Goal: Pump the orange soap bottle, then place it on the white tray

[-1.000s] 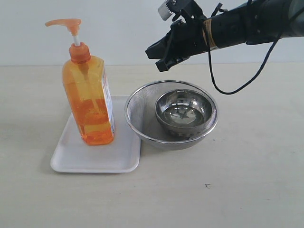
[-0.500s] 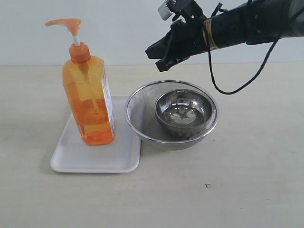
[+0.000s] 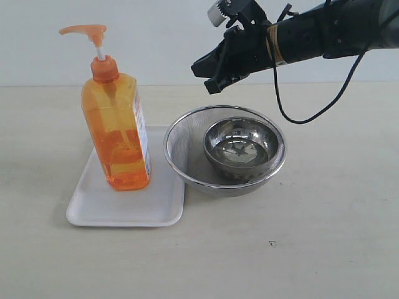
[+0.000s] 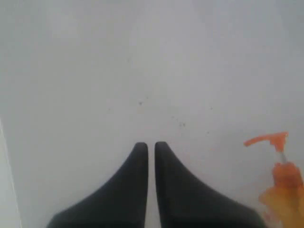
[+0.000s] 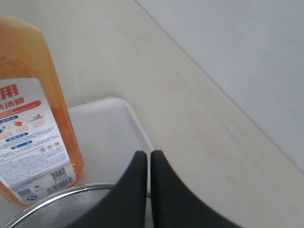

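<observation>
1. The right gripper (image 5: pixel 144 153) had its jaws pressed together on nothing, with only a thin slit between them in the right wrist view.
2. The left gripper (image 4: pixel 147 144) looked the same and showed only in its own wrist view: jaws closed and empty, against a pale blank surface.
3. Only the exterior view placed the right gripper in the scene (it hung in the air above the far rim of the mesh strainer (image 3: pixel 181 156), touching nothing).
4. Past the right fingertips, the right wrist view showed a corner of the white tray (image 5: pixel 111 121), the strainer's rim and part of the printed label of the orange soap bottle (image 5: pixel 33 109). The exterior view showed that label only edge-on.
5. The exterior view showed the bottle standing upright on the white tray, with its pump head raised and its spout pointing away from the strainer.
6. That view alone showed a steel bowl (image 3: pixel 240 146) sitting inside the strainer, which stood just beside the tray on the table (image 3: pixel 312 237).
7. The left wrist view caught only the blurred pump head and shoulder of the bottle at one edge.
</observation>
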Motion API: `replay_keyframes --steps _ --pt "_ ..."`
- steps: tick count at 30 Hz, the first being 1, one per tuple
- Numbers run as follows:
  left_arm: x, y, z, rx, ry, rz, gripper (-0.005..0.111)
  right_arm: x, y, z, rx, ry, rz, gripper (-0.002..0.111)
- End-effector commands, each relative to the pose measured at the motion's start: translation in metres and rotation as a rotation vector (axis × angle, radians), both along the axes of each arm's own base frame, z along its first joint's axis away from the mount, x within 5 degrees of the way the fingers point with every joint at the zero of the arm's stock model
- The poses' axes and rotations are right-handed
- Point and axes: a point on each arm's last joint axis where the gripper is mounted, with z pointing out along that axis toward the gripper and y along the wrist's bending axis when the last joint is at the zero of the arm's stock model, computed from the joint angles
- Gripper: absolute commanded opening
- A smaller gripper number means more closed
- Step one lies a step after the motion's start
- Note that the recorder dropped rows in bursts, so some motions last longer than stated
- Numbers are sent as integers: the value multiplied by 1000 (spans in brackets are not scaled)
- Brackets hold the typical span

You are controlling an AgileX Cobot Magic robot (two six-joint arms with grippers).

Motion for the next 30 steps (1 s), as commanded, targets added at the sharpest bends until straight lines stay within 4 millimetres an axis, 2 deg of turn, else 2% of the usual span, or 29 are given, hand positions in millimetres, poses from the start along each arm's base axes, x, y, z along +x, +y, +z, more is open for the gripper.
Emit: replay_keyframes --steps 1,7,18,24,30 --pt "5 6 -17 -110 121 27 5 1 -3 5 8 -11 -11 0" --pt "5 7 -20 -201 150 8 5 1 -3 5 8 -11 -11 0" --pt "7 9 -28 -94 238 76 5 1 -3 5 8 -11 -11 0" --pt "8 12 -41 -173 372 95 5 1 -3 5 8 -11 -11 0" --pt "8 11 -45 -248 418 76 5 1 -3 5 8 -11 -11 0"
